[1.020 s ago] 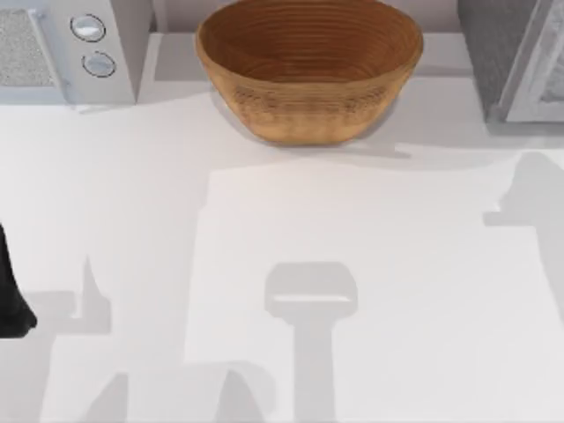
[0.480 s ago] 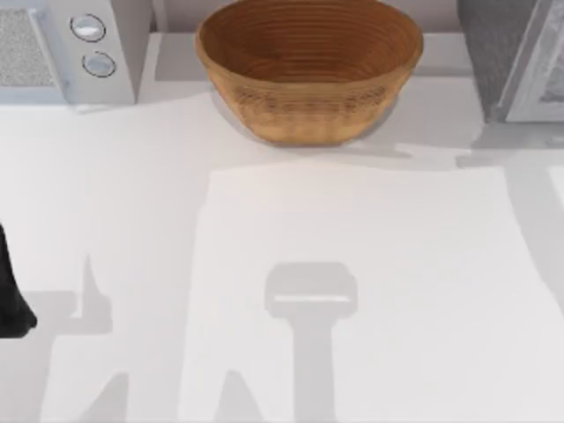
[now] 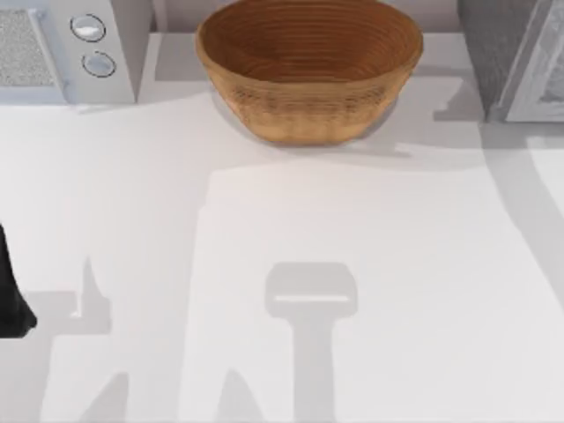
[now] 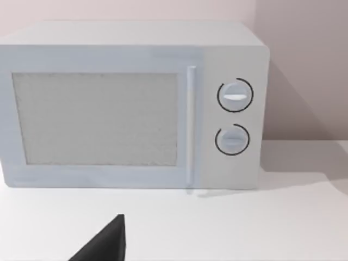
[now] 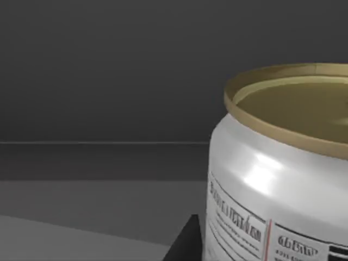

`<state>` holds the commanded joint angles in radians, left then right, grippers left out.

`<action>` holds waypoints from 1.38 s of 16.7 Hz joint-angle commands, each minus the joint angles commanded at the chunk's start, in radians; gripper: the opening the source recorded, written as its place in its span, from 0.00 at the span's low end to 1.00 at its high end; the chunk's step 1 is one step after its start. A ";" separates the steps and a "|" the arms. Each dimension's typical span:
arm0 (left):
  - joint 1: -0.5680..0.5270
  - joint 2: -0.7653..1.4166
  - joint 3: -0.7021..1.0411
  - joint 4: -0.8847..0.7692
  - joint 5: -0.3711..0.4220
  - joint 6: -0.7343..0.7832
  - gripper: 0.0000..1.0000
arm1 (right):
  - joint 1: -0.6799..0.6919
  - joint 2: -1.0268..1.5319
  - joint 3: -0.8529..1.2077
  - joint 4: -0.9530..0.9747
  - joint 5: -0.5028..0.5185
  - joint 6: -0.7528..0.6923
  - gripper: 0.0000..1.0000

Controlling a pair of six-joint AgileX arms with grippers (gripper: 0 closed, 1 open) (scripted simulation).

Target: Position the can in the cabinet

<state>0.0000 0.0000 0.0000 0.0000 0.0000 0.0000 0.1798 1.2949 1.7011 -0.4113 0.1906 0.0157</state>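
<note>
The small white cylindrical can (image 5: 277, 179) with a dull gold top stands upright against the dark grey cabinet (image 5: 109, 81) interior. I cannot tell the right pincer's grip. The left arm (image 3: 11, 291) sits parked at the table's left edge.

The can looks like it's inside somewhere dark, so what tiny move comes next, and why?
Probably lower the can a touch onto the cabinet floor, then let go. The right wrist view shows it upright against dark grey walls, so it seems inside already. The left arm stays parked at the table's left edge.

White table (image 3: 370, 229) crossed by soft grey shadows, pale microwave (image 4: 130, 106) with two round knobs at its back left; woven brown basket (image 3: 308, 70) at back centre; pinkish wall (image 4: 299, 65) behind
</note>
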 joint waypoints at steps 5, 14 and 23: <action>0.000 0.000 0.000 0.000 0.000 0.000 1.00 | 0.006 0.034 0.045 -0.009 0.005 0.002 0.00; 0.000 0.000 0.000 0.000 0.000 0.000 1.00 | 0.001 0.134 0.174 -0.043 -0.010 0.001 0.00; 0.000 0.000 0.000 0.000 0.000 0.000 1.00 | -0.034 0.355 0.478 -0.118 -0.021 0.003 0.00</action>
<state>0.0000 0.0000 0.0000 0.0000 0.0000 0.0000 0.1463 1.6503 2.1793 -0.5298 0.1694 0.0190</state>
